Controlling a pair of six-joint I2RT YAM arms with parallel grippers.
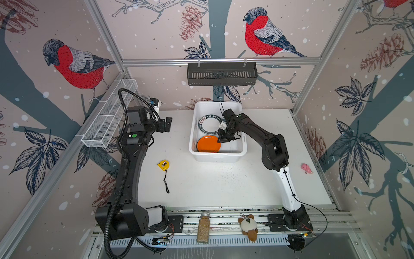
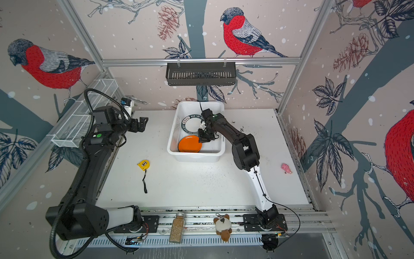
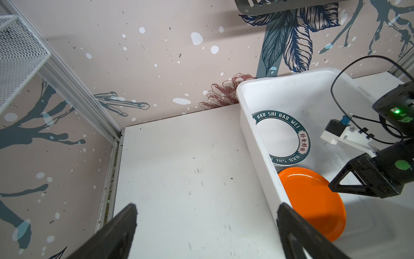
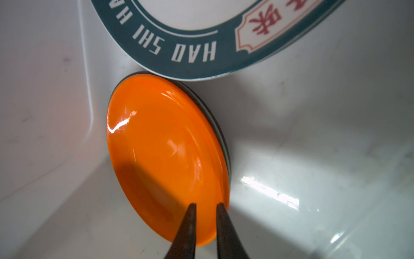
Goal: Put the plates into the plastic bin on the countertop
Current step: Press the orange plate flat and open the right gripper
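Where the fingertips of my right gripper (image 4: 206, 205) stand nearly together over the edge of the orange plate (image 4: 165, 143), I cannot tell whether they pinch it. That plate lies inside the plastic bin (image 1: 215, 157), just beside the lettered white plate (image 1: 202, 125). My left gripper (image 3: 206, 207) is spread wide above the countertop (image 1: 224, 186), beside the bin.
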